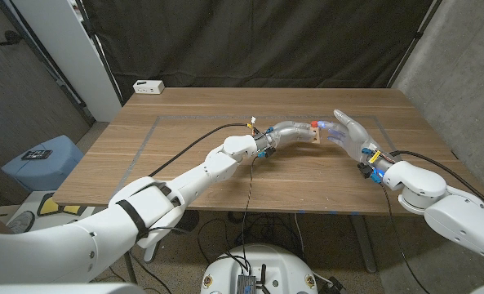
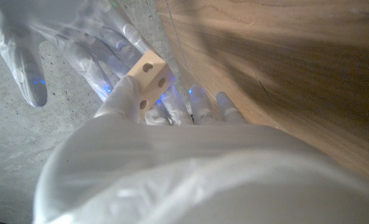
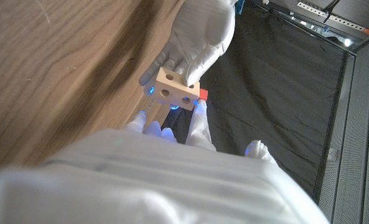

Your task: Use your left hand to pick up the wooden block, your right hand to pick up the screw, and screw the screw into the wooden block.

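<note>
- Blue bin (image 1: 42,159): on the floor off the table's left side, a small dark item on its lid.
- White box (image 1: 148,86): at the far left corner of the wooden table (image 1: 193,155), well apart from both hands.
- Left hand (image 1: 295,131): white-gloved, raised over the middle of the table, reaching toward the right hand. Its fingers are clamped on the wooden block (image 1: 316,133). The left wrist view shows the same hand (image 2: 172,112) with the wooden block (image 2: 148,79) pinched at the fingertips.
- Wooden block: pale, oblong, with round holes in its faces; held off the table surface between the two hands. In the right wrist view the wooden block (image 3: 178,91) shows two holes along each of two long faces, gripped from behind by the left hand (image 3: 200,37).
- Screw (image 3: 203,94): a red piece at the end of the block, against the right hand's fingers; the red shows at the block's top in the head view too (image 1: 317,125). How deep it sits in the block cannot be told.
- Right hand (image 1: 352,135): white-gloved, just beside the block, fingers reaching to it and touching the block's end; upper fingers spread. In its own wrist view the right hand (image 3: 172,134) has fingertips at the block and the red piece; whether it truly pinches the screw cannot be told.
</note>
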